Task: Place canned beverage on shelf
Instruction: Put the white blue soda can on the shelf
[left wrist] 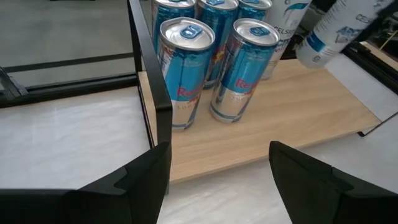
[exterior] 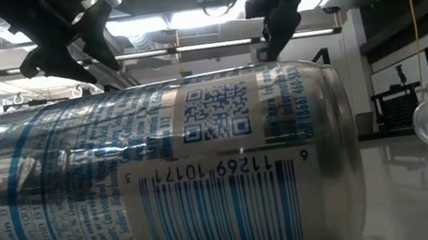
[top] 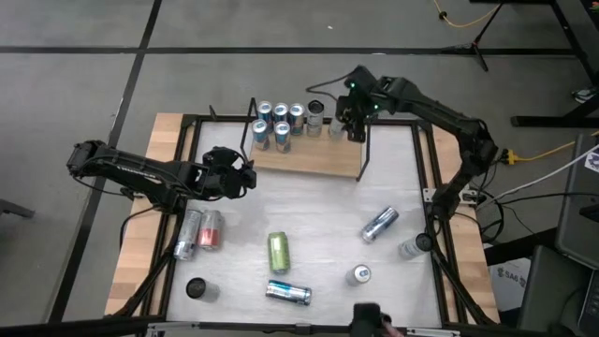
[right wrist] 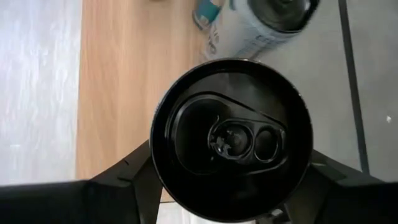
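Wooden shelf (top: 318,159) w/ blue cans (top: 277,123); black can (right wrist: 231,138) in right fingers (right wrist: 158,171)

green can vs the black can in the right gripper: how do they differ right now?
The green can lies on its side on the white table; the black can is upright, top facing the wrist camera. The green can is free, with no gripper near; the black can sits between the right gripper fingers over the shelf at its right end. Both are drink cans not yet released on the shelf.
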`<action>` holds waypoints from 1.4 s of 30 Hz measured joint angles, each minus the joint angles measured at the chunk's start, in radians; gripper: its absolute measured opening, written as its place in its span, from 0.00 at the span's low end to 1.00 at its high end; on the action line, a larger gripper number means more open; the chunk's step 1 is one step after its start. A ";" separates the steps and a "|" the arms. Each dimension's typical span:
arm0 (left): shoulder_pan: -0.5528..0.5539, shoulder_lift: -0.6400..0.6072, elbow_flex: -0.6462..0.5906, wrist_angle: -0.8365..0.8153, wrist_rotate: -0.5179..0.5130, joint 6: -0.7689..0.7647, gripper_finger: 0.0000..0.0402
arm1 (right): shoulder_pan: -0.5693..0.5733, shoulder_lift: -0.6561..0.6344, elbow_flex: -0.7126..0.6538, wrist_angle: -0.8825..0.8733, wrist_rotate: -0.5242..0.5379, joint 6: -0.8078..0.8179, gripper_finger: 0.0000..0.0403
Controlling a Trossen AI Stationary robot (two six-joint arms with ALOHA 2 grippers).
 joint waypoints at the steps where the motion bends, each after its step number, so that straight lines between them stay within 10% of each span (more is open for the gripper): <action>1: 0.000 0.000 0.000 0.000 0.000 0.000 0.66 | -0.014 0.005 0.000 0.005 -0.012 -0.010 0.60; 42: 0.000 0.000 0.000 0.000 0.003 0.000 0.66 | -0.056 0.141 0.001 0.110 -0.002 -0.059 0.60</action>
